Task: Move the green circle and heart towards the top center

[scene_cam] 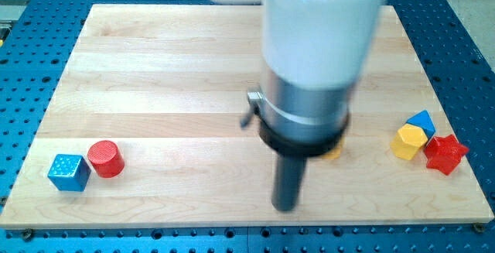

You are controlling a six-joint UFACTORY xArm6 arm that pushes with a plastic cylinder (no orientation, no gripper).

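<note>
No green circle and no heart block show in the camera view; the arm's wide body point(321, 52) hides the board's centre and top centre. The dark rod comes down from it, and my tip point(285, 207) rests on the board near the bottom centre, touching no visible block. A sliver of a yellow block point(333, 154) peeks out from behind the arm's dark collar, up and to the right of my tip; its shape cannot be made out.
A blue cube point(68, 172) and a red cylinder point(105, 158) sit at the bottom left. At the right edge, a yellow block point(408, 141), a blue block point(422, 121) and a red star point(445, 153) cluster together. The wooden board point(155, 67) lies on a blue perforated table.
</note>
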